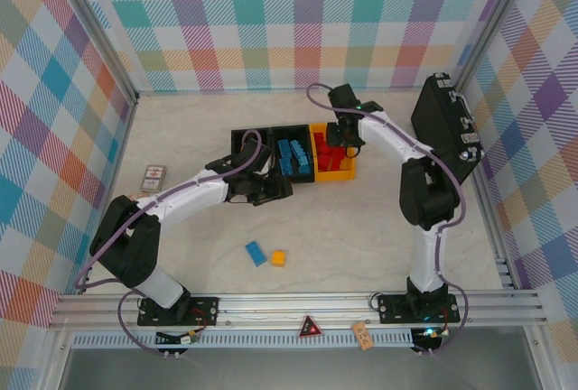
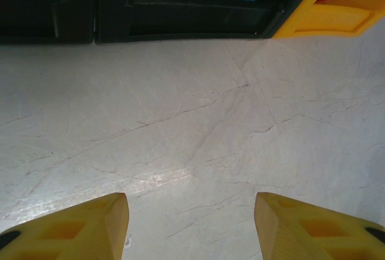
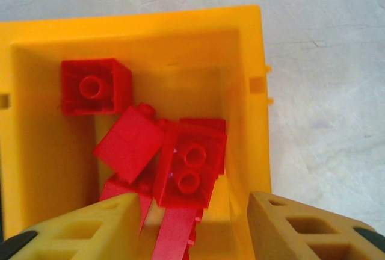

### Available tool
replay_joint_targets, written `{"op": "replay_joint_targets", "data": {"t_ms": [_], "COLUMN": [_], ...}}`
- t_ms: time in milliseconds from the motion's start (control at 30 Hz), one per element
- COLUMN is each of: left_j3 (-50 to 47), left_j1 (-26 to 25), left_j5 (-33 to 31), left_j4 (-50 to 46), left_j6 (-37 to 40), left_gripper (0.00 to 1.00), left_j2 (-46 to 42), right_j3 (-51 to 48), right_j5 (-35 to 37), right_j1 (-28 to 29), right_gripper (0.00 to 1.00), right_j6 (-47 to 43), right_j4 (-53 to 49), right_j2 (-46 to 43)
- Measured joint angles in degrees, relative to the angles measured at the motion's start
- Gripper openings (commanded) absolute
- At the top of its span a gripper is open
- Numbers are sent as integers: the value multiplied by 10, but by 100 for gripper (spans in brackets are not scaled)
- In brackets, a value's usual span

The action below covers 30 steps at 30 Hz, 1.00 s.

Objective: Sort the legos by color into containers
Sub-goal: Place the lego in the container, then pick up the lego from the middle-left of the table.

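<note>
two black bins point(image 1: 291, 130), one yellow-orange bin point(image 1: 348, 172). loose: one blue brick point(image 1: 256, 253), one orange brick point(image 1: 278, 258). about five red bricks point(image 3: 96, 85) binned. one card point(image 1: 154, 178).

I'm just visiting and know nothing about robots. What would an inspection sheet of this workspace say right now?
Surface: pale marbled table, no spills seen.
Job's things: blue bricks in the middle black bin; red bricks in the yellow bin; left black bin, contents unclear; one blue brick and one orange brick loose on the table.
Clutter: printed card; black hard case.
End effectors: left end effector open over bare table; right end effector open above the red bricks.
Cables: purple cables run along both arms, clear of the loose bricks.
Surroundings: plaid walls.
</note>
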Motion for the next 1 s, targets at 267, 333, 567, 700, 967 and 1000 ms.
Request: {"op": "replay_joint_targets", "data": {"t_ms": [267,333,567,700,967,1000], "left_j3": [-14,-22,-58,-79,-93,-94], "left_j1": [0,0,-1,-19,-67,-73], "left_j5": [-36,-45,-65,-70,-82,-84], "left_j4": [-66,-85,-141,-168,-194,-198], "left_j6": [-1,-5,-44,-68,-109,-116], "left_gripper": [59,60,62,63,70,71], "left_j2": [-55,-67,-93,-90,-43,-37], "right_j3": [-135,-167,-290,-339,-430,-438], "right_j5": [-59,-83,-176,-228,-311,-316], "right_j1": [11,15,39,68,116,116], "right_gripper": [54,54,54,56,58,58], "right_j6": [10,11,10,3,-4,-4], "right_j4": [42,56,101,123,180,184], "right_j2": [-162,-194,-280,-317,-376,-376]}}
